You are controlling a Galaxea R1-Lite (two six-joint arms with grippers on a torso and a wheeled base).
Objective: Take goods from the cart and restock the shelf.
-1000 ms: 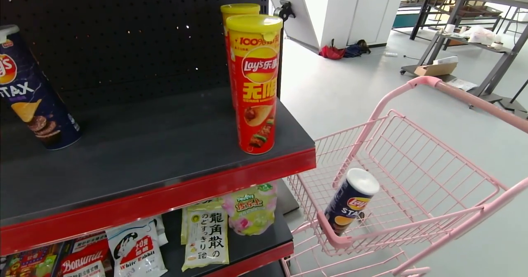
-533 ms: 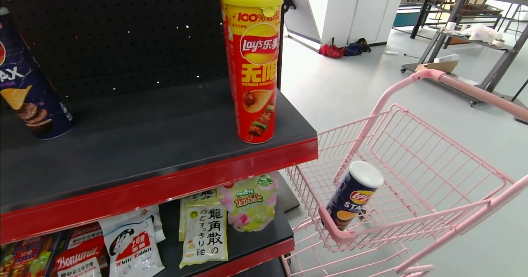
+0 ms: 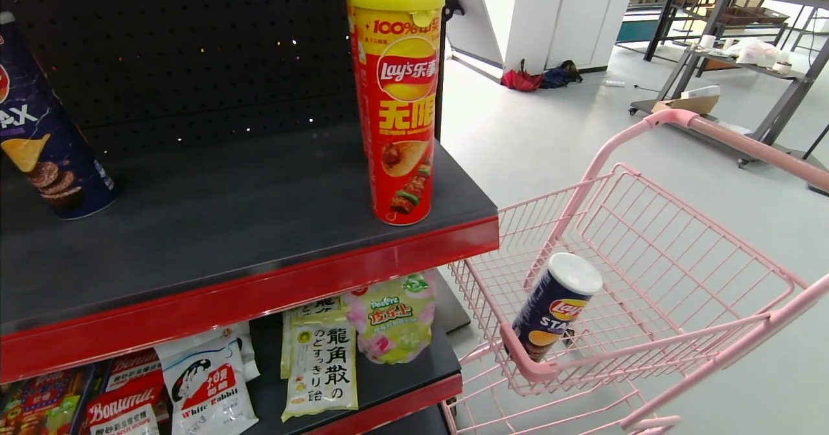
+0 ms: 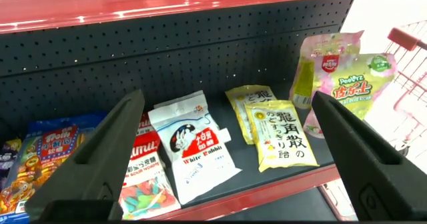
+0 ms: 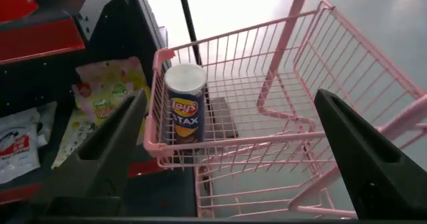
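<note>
My left pincer (image 4: 227, 96) is spread wide and empty, facing the snack bags (image 4: 197, 147) on the lower board. My right pincer (image 5: 230, 94) is spread too, holding nothing, looking down at the pink cart (image 5: 220, 144). A dark blue can (image 3: 556, 305) leans in the cart's corner nearest the shelf (image 3: 259, 296), white lid up. On the upper board two red cans (image 3: 401, 111) stand at the right end, one behind the other, and another blue can (image 3: 48, 156) stands at the left
</note>
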